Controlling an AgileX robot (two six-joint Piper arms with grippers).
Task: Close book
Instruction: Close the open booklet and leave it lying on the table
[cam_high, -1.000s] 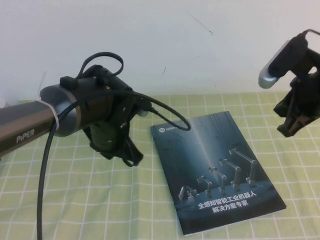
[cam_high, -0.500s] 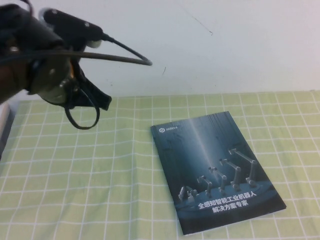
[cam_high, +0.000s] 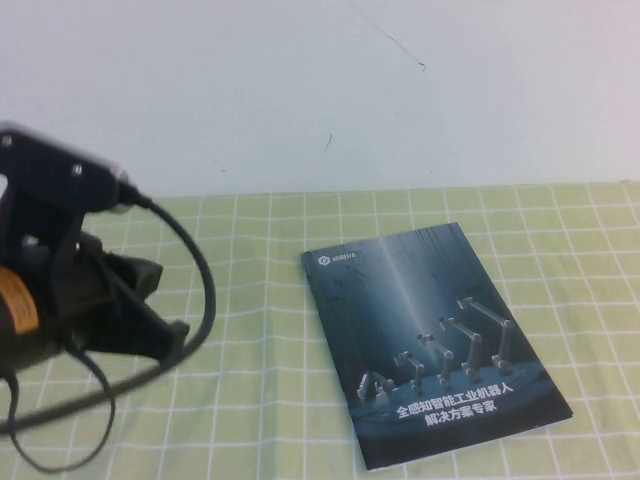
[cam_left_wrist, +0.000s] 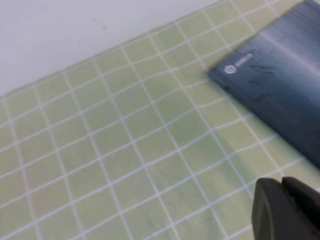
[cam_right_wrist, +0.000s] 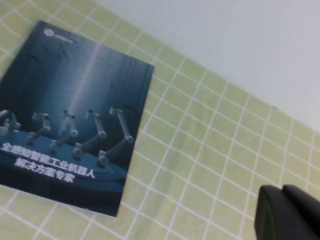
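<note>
The book (cam_high: 430, 340) lies shut and flat on the green checked cloth, its dark blue cover up, with pictured robot arms and white lettering. My left arm (cam_high: 60, 290) sits low at the table's left front, well apart from the book. In the left wrist view my left gripper (cam_left_wrist: 281, 183) hangs above bare cloth, fingers pressed together on nothing, with the book's corner (cam_left_wrist: 280, 85) a few squares away. My right gripper (cam_right_wrist: 281, 190) is out of the high view. Its wrist view shows it shut and empty over cloth to the right of the book (cam_right_wrist: 70, 110).
The green cloth with white grid lines (cam_high: 270, 420) covers the table up to a plain white wall (cam_high: 320, 90) at the back. A black cable (cam_high: 195, 290) loops off the left arm. Open cloth lies on both sides of the book.
The left arm swung away from beside the book, up past the far left, then down to the left front. The right arm left the high view. The book stayed put.
</note>
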